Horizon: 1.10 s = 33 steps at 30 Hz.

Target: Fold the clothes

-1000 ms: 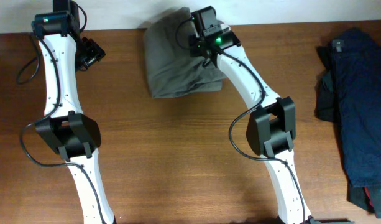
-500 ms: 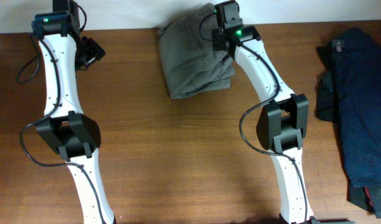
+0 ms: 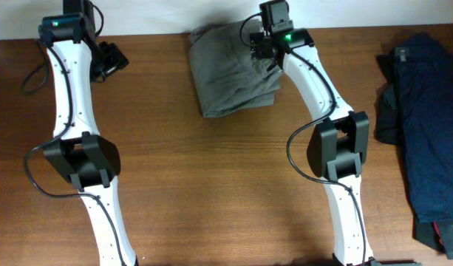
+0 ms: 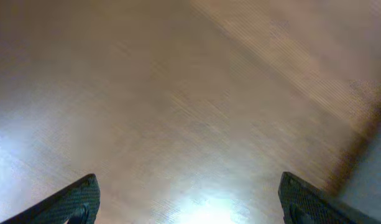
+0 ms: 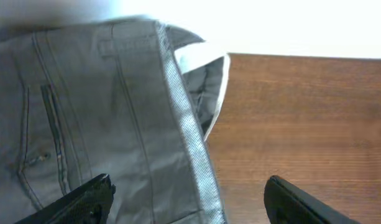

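Observation:
The olive-grey shorts (image 3: 230, 70) lie folded in a compact bundle at the table's far edge, centre. My right gripper (image 3: 261, 50) hovers over their right rim, open. In the right wrist view its gripper (image 5: 190, 202) straddles the shorts' stitched edge (image 5: 184, 137), fingers wide apart, with grey fabric (image 5: 84, 106) on the left and bare wood on the right. A pale inner waistband (image 5: 214, 68) peeks out at the far corner. My left gripper (image 3: 111, 59) is open far left of the shorts. In the left wrist view the left gripper (image 4: 187, 202) is above bare table with nothing between its fingers.
A pile of dark navy garments (image 3: 426, 125) covers the table's right side. The wooden table (image 3: 211, 185) ends just beyond the shorts at a pale wall. A black cable (image 3: 30, 77) loops beside the left arm.
The right gripper dragged the shorts slightly right, then opened and let them go. The left gripper barely shifted.

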### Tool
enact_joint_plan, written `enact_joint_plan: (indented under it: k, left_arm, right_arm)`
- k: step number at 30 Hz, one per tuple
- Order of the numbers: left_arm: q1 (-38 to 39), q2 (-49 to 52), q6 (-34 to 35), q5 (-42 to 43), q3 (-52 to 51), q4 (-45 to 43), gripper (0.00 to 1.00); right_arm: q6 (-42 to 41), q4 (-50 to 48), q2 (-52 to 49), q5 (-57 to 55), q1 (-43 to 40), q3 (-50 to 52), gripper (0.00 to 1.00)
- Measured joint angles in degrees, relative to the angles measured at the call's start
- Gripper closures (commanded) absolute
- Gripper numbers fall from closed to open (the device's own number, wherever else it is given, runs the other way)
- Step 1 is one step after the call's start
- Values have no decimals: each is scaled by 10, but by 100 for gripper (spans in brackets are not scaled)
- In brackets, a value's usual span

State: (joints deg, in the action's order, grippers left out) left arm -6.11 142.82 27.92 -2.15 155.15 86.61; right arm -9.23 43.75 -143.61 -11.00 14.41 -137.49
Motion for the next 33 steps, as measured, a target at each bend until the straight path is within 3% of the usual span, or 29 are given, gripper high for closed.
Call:
enact_joint_plan:
  k: [4,5,6,7,10,22,33]
  left_arm:
    - [26,0,-59,66,0,-55,10]
    - [36,0,-67,78,0,-69,22]
    - [48,0,-75,88,0,-82,51]
    - [62,0,-82,96,0,-98,67]
    - [109,2,-91,114,0,-142,99]
    - [250,124,-102,129,1,-328,99]
    - [254,183,-103,130,1,-344,94]
  right_arm:
    - [-9,0,2,7,-16,-14,22]
    - [-11,1,2,14,-21,-15,27]
    - [-12,5,3,25,-29,-17,38]
    - [-18,9,3,34,-35,-17,46]
    - [-34,26,3,75,-63,-18,67]
    - [-45,142,4,204,-192,-19,76]
    - [-45,172,4,217,-201,-19,76]
